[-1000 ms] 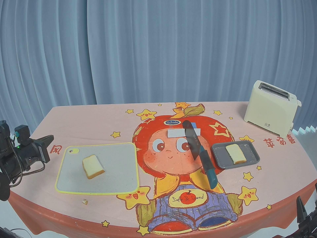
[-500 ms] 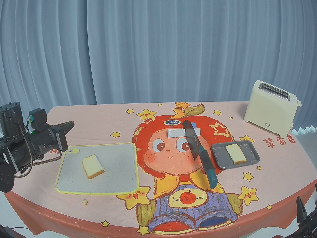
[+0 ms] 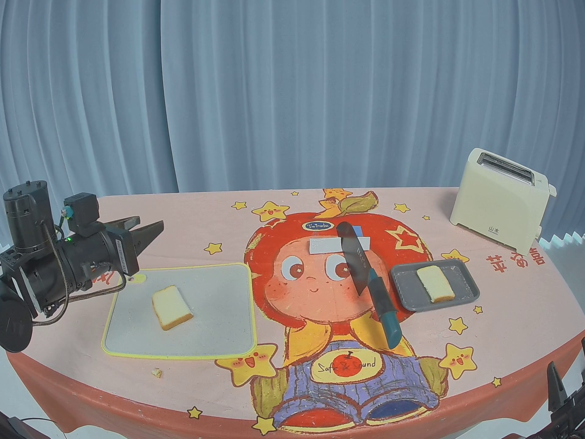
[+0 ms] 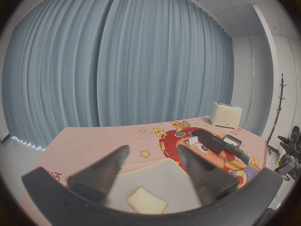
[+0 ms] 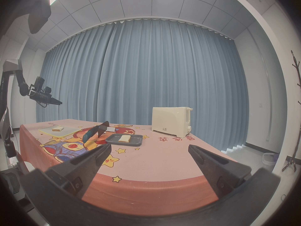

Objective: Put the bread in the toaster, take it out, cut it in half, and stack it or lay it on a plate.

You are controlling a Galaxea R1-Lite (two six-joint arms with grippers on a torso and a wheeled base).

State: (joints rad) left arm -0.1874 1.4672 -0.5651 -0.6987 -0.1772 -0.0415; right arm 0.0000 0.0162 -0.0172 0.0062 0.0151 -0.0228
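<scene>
Evidently the cutting is done, so the step in hand looks like moving the last piece over to the plate. One half of bread [image 3: 172, 306] lies flat on the cutting board [image 3: 219, 318] at the left of the counter [image 3: 183, 227]. The other half [image 3: 435, 283] already rests on the grey plate [image 3: 407, 289] to the right, in front of the toaster [image 3: 501, 199].

The left claw [image 3: 151, 222] hovers above the board's far left corner with its jaws spread wide and nothing between them. It is near the slice but not over it. The right claw [image 5: 150, 146] sits low beyond the counter's near right edge, also wide and empty.

To do this well, the left claw should first come directly above the slice, then drop with the jaws straddling its narrower sides. Bread is soft, so the squeeze ought to be light, just enough to lift without crushing or tearing the crumb.

The knife [image 3: 372, 281] lies between board and plate with its handle toward the near edge. The carry should therefore pass high over it rather than skim the counter. Set the piece flat on or beside its partner before letting go
</scene>
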